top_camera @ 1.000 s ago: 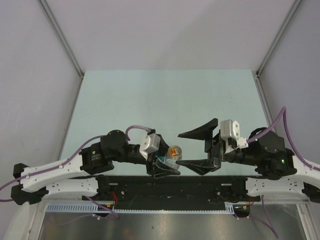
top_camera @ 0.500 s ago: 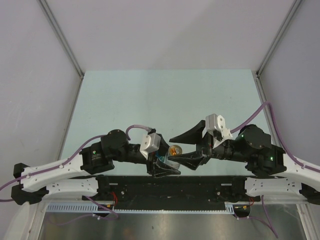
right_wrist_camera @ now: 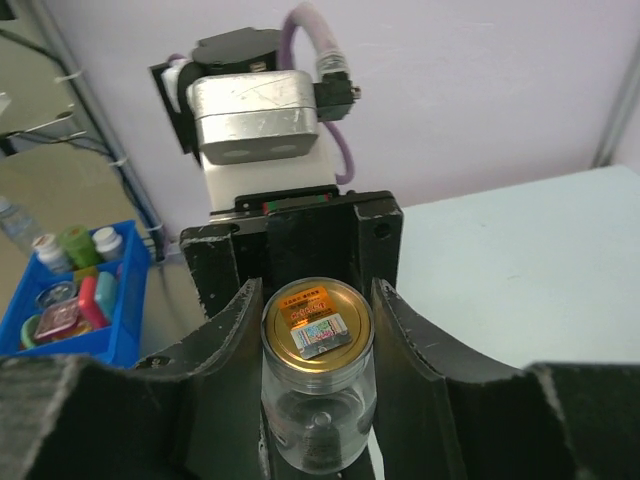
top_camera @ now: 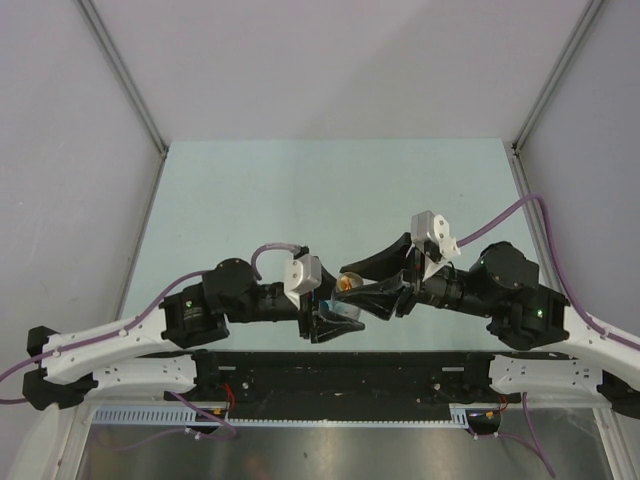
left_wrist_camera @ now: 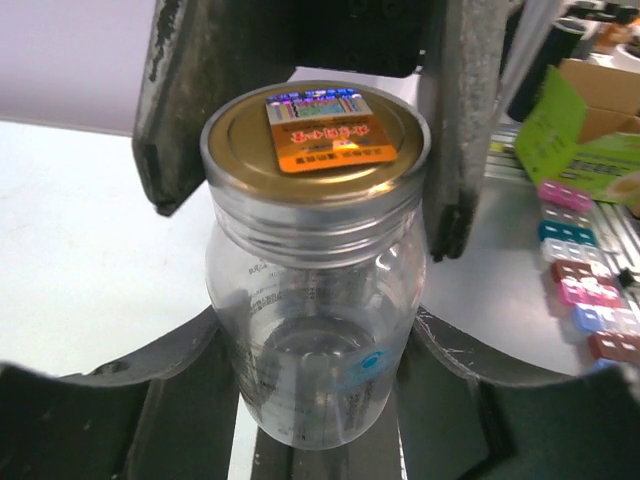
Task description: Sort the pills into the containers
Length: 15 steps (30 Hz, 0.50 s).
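Observation:
A small clear bottle point(top_camera: 345, 292) with a gold cap point(left_wrist_camera: 315, 140) hangs above the table's near edge between both arms. My left gripper point(left_wrist_camera: 318, 335) is shut on the bottle's glass body point(left_wrist_camera: 310, 300), one finger on each side. My right gripper point(right_wrist_camera: 318, 300) comes from the opposite side, and its fingers point(right_wrist_camera: 248, 305) press against the gold cap point(right_wrist_camera: 318, 325) on both sides. In the top view the two grippers meet at the bottle, the left gripper point(top_camera: 333, 320) low and the right gripper point(top_camera: 352, 283) just above it. No pills show in any view.
The pale green table point(top_camera: 330, 190) stretches away behind the arms. Beyond the table, a blue bin point(right_wrist_camera: 70, 295) holds small bottles. A green carton point(left_wrist_camera: 580, 130) and a row of coloured little boxes point(left_wrist_camera: 580, 280) lie on a bench.
My right arm has swung left to the bottle and its jaws have narrowed onto the cap. The left arm has shifted the bottle slightly, keeping its grip.

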Tool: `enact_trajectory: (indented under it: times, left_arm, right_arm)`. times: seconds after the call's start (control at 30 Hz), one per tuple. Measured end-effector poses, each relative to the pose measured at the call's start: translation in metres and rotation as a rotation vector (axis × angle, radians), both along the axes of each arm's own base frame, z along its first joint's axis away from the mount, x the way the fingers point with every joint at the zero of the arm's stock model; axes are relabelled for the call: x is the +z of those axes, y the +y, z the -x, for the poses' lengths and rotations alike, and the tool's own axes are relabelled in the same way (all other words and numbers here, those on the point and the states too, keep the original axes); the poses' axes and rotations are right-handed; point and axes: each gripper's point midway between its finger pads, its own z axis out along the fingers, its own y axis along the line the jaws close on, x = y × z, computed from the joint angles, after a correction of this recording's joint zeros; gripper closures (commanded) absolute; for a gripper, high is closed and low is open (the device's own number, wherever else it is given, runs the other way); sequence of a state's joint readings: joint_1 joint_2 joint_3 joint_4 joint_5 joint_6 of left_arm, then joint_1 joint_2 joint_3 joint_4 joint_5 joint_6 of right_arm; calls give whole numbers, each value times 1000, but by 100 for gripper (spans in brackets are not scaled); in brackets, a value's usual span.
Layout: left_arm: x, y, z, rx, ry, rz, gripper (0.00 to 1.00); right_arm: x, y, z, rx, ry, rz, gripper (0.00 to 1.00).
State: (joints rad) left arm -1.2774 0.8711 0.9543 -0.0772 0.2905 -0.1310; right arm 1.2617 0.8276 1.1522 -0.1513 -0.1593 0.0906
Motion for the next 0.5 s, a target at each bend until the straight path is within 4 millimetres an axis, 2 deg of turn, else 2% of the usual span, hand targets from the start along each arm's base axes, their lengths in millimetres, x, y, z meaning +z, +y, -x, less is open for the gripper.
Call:
enact_trajectory:
  times: [0.17, 0.43, 0.5]
  left_arm:
    - [-5, 0, -30, 164, 1, -17, 100]
    - [-25, 12, -92, 509, -18, -93, 99]
    - [-30, 15, -104, 577, -23, -114, 100]
  right_arm:
    - [-8, 4, -32, -155, 26, 21, 100]
    - [-25, 8, -90, -458, 59, 60, 89]
    - [-28, 8, -99, -510, 67, 63, 76]
